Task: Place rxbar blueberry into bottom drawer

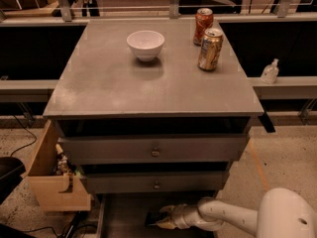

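My gripper hangs inside the bottom drawer, letting go of the rxbar blueberry on the drawer's floor. It's already down on that floor, and the fingers are spreading.

Robot lab: railing, floor cables; fingers release rxbar blueberry in bottom drawer

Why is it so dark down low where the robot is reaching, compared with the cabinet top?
Camera view: light falls from above onto the cabinet top, where the white bowl casts a soft shadow; the overhanging top shades the bottom drawer, so the gripper in it sits in gloom.
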Controlling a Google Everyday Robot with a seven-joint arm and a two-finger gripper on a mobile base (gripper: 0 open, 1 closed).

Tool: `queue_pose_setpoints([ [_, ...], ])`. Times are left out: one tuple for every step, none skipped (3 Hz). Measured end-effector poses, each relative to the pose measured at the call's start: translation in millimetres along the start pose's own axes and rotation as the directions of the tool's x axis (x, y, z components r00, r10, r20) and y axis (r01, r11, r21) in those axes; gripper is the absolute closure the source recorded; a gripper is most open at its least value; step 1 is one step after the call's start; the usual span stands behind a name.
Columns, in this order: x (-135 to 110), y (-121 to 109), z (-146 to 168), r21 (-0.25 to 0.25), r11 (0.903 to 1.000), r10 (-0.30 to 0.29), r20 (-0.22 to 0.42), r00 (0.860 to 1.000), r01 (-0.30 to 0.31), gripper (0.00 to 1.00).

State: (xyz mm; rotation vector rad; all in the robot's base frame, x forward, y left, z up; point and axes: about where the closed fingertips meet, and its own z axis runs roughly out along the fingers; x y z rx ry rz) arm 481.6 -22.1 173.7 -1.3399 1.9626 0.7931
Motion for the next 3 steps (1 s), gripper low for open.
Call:
queue_pose_setpoints([
  [-0.5,2.2,2.2,-0.005,1.0000,0.001,0.001,1.000,-0.001,0.52],
  [-0.8,3.6,3.8,-0.008,1.0000,0.001,0.002,1.000,-0.001,0.27],
  [-1.1,5.1,5.2,-0.011,0.9999,0.001,0.003,1.000,-0.001,0.05],
])
